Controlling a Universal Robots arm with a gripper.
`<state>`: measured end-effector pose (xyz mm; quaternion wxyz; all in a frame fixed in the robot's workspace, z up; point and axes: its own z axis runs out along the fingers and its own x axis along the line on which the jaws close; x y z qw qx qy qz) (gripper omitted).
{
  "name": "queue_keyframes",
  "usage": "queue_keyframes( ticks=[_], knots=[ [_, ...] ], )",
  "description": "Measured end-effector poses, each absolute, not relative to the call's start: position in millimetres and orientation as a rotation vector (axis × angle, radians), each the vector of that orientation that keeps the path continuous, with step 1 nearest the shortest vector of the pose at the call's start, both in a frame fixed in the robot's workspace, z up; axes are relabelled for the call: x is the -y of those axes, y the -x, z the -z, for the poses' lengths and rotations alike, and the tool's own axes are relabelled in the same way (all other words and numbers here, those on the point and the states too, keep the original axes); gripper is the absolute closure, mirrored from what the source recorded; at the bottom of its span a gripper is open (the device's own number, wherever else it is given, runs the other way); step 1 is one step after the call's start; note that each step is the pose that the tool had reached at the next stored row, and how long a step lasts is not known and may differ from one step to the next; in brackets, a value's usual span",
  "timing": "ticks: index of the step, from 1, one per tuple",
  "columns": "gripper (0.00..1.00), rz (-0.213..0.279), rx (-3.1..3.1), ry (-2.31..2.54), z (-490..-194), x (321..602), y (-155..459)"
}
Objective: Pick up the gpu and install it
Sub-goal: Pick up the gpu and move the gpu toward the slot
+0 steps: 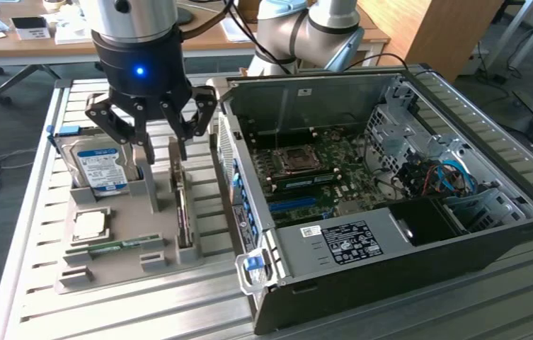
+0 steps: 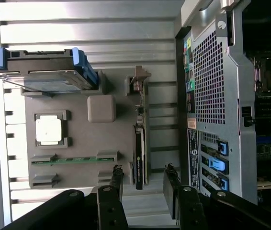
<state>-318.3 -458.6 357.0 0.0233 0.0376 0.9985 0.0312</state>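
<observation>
**A:** Where was the graphics card (image 1: 183,212)?

**B:** In the lower left part of the exterior view. It stood on its long edge in a slot of the gray tray (image 1: 115,273), on the tray's side just beside the open computer case (image 1: 455,234). It was not in the case.

**A:** What did it look like?

**B:** Thin and flat, seen almost edge-on. The wrist view showed a narrow green strip of board with a black cooler on one face. A pale metal piece sat at the card's far end.

**A:** And the tool (image 1: 161,145)?

**B:** It hung in the upper left of the exterior view, over the far end of the tray. Its fingers (image 2: 116,179) were partly open with nothing between them. In the wrist view the card lined up with the gap between the fingers. I couldn't tell whether a fingertip touched it.

**A:** What else sat in the tray?

**B:** A hard drive (image 1: 99,166) with a blue-and-white label stood upright beside the card. Nearer the camera, a square processor (image 1: 90,225) lay flat and a memory stick (image 1: 115,246) stood on its long edge. The tray and the case both rested on a slatted metal tabletop (image 1: 30,234).
</observation>
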Motion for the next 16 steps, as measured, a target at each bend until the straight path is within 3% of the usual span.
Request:
queue_keyframes(
  ticks=[16],
  knots=[
    [0.53, -0.097, -3.091, -0.116, -355.0, 458.6, 318.3]
  ],
)
